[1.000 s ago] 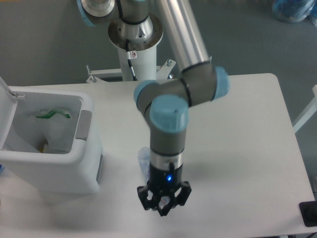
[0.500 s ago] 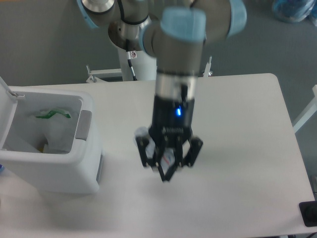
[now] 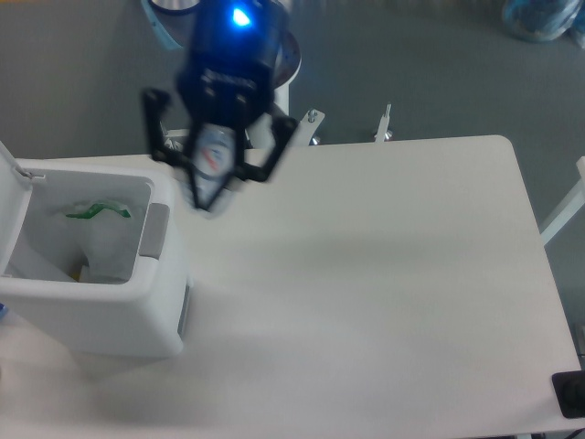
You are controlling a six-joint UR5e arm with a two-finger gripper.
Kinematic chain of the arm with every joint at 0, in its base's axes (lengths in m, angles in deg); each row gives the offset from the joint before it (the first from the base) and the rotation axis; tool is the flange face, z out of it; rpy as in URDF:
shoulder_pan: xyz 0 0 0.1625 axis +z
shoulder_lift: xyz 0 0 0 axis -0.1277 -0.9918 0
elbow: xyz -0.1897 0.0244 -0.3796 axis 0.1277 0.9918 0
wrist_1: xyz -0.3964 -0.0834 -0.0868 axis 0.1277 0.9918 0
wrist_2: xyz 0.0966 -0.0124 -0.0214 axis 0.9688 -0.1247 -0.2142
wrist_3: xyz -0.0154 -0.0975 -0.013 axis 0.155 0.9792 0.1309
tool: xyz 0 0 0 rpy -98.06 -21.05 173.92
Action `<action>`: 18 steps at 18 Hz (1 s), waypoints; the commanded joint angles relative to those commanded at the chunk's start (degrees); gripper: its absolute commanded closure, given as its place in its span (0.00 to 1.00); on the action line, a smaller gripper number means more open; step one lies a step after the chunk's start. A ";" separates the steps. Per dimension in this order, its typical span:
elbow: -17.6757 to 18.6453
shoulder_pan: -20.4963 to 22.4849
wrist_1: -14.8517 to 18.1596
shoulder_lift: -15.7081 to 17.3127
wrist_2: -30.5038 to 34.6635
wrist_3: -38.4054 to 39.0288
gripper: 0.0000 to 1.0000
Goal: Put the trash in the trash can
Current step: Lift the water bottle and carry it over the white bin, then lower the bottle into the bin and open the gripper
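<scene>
In half a second the gripper [image 3: 208, 187] has swung from table centre to ten o'clock, fingers clamped on the bottle [image 3: 213, 157]. It now hangs just beside the open trash can [image 3: 155, 315], so a drop looks imminent.

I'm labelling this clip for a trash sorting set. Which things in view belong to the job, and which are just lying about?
Part of the job:
- gripper, shut on the bottle
- bottle, clear plastic, held in the air beside the bin
- trash can, lid up, a bag already inside

Just there:
- table
- blue bundle on the floor, top right
- dark object at the table's lower right edge
</scene>
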 joint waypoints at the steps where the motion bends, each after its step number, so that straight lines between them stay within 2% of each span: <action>1: 0.27 -1.67 0.00 0.00 0.00 0.18 0.90; 4: 1.32 -5.99 -0.09 -0.96 -0.09 0.45 0.90; 15: 1.41 -8.54 -0.26 -6.06 0.00 0.36 0.89; 17: 1.32 -8.54 -0.26 -7.03 0.00 0.18 0.84; 18: 1.41 -8.54 -0.26 -7.29 0.00 0.10 0.77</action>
